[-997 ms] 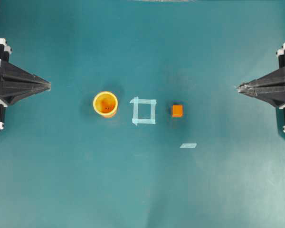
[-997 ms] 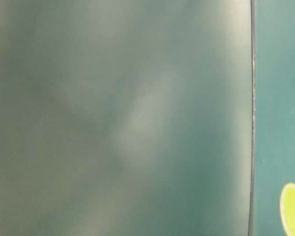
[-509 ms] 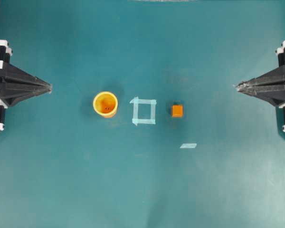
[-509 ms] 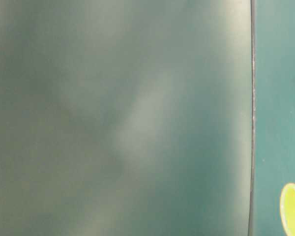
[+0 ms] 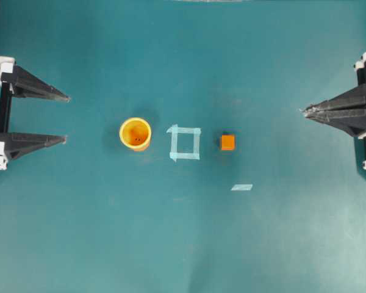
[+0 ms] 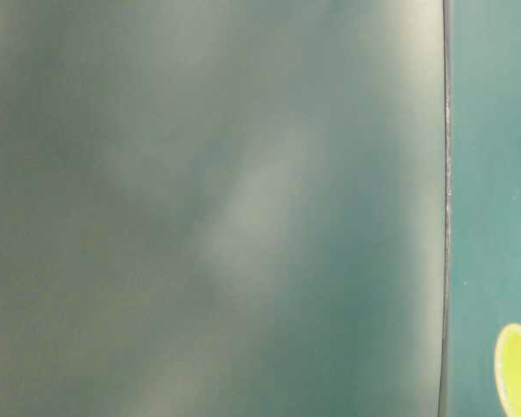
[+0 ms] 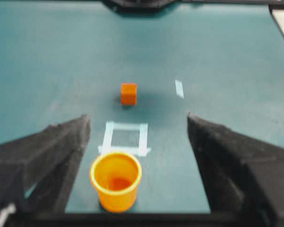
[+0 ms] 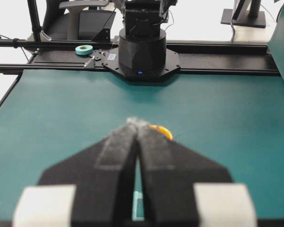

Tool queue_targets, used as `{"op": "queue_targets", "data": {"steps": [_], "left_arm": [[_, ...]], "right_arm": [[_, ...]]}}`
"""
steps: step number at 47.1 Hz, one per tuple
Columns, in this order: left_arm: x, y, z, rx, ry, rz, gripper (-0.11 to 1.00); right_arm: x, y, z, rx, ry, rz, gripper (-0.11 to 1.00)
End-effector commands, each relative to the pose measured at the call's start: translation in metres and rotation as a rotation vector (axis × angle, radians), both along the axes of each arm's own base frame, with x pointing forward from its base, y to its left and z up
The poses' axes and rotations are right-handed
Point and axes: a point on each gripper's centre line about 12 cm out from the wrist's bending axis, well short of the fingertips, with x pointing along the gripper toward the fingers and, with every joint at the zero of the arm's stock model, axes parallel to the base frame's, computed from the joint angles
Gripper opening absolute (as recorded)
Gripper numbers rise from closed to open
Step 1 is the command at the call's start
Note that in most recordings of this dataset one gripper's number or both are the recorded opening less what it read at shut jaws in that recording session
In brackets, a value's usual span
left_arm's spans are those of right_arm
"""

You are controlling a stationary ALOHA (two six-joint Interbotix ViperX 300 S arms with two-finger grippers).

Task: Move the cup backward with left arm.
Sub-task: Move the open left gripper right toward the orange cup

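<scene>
On the green table (image 5: 183, 244), the left end effector (image 5: 67, 119) is hovering with its fingers spread wide, holding nothing, while the right end effector (image 5: 304, 112) is sitting pinched together. Near the left fingertips, the cup (image 5: 135, 133) is standing upright, just beside a tape square (image 5: 185, 143).

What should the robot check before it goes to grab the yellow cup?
1. Left gripper open wide enough for the cup: ok.
2. Cup upright: ok.
3. Path from gripper to cup free: ok, only bare table lies between them.
4. Cube out of the way: ok, it sits beyond the tape square.
5. Right gripper shut and away from the cup: ok.
6. Room behind the cup to move it: cannot tell which way counts as backward.
</scene>
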Motion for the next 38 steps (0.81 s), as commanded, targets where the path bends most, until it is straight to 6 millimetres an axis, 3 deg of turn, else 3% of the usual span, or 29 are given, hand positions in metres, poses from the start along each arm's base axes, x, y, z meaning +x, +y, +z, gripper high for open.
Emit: {"op": "queue_targets", "data": {"steps": [1,11,25,38], "left_arm": [[0.004,-0.001,0.007,0.000,-0.002,-0.003,0.80],[0.012,-0.001,-0.013,0.005,0.110,-0.004,0.80],[0.039,-0.001,-0.066,0.032,0.322,-0.012,0.80],[0.059,0.013,-0.099,0.021,0.366,0.040,0.82]], "right_arm": [[0.003,0.000,0.012,0.001,-0.028,-0.002,0.00],[0.003,0.000,0.012,0.001,-0.028,-0.002,0.00],[0.003,0.000,0.014,0.001,-0.034,-0.002,0.00],[0.003,0.000,0.014,0.001,-0.034,-0.002,0.00]]}}
